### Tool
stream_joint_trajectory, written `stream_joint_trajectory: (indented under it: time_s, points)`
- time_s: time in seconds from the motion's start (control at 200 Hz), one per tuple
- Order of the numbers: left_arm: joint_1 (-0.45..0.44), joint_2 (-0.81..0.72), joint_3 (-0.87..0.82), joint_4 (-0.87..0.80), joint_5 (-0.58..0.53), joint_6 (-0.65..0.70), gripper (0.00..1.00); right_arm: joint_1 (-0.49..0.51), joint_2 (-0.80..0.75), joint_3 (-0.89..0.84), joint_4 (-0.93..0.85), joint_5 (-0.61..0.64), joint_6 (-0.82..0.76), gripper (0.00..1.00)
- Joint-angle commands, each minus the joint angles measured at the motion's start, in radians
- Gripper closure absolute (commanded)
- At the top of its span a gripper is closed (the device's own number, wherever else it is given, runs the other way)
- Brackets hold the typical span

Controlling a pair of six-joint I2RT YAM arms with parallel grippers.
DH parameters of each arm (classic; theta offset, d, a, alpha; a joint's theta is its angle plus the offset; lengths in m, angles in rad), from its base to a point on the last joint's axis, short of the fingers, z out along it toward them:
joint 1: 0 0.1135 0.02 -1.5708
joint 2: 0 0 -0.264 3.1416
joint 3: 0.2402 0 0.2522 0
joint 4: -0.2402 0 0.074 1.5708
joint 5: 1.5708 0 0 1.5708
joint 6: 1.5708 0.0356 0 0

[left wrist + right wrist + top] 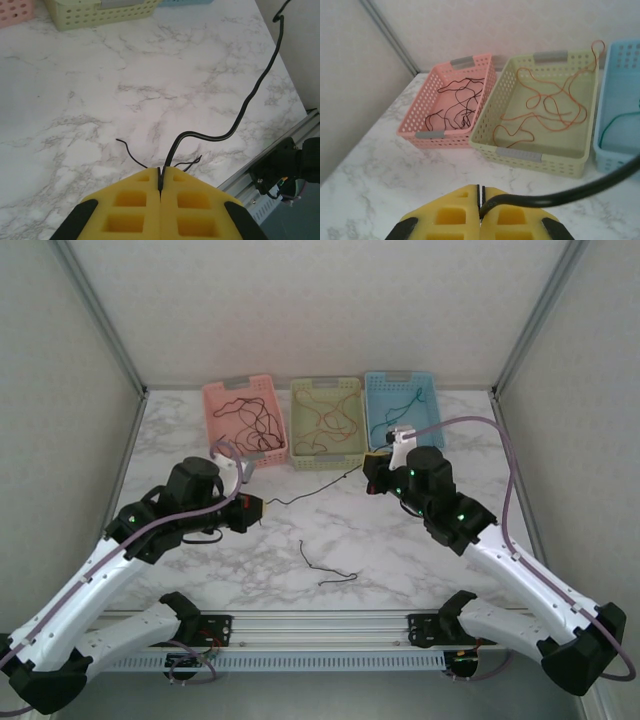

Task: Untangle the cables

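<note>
One thin black cable (312,489) is stretched above the marble table between my two grippers. My left gripper (259,508) is shut on its left end; in the left wrist view the cable (235,125) rises from the shut yellow jaws (161,175) and curves up to the right. My right gripper (372,476) is shut on the other end, which leaves its jaws (480,198) to the right as a black cable (570,196). Another black cable (327,568) lies loose on the table between the arms.
Three baskets stand at the back: pink (216,400) with black cables (459,100), green (300,395) with reddish-orange cables (550,107), blue (432,390) with teal cable (615,122). The metal rail (320,625) runs along the near edge.
</note>
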Motion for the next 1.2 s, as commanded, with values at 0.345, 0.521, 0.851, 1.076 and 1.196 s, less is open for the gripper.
stream_joint_trajectory:
  time_s: [0.345, 0.521, 0.851, 1.076, 1.196]
  points:
    - [0.032, 0.105, 0.043, -0.056, -0.151, -0.039, 1.0, -0.052, 0.199, 0.166, -0.045, 0.101, 0.29, 0.62]
    - [0.078, 0.158, 0.171, -0.034, -0.203, -0.047, 1.0, -0.054, 0.216, 0.19, -0.074, 0.097, 0.238, 0.34]
    - [0.241, 0.269, 0.396, -0.074, -0.307, -0.019, 1.0, -0.075, 0.121, 0.093, -0.097, 0.118, 0.187, 0.33]
    - [0.369, 0.457, 0.449, -0.059, -0.36, 0.017, 1.0, -0.093, 0.049, 0.03, -0.131, 0.123, 0.175, 0.34]
    - [0.437, 0.557, 0.458, -0.017, -0.32, 0.004, 1.0, -0.099, 0.013, 0.014, -0.157, 0.138, 0.156, 0.34]
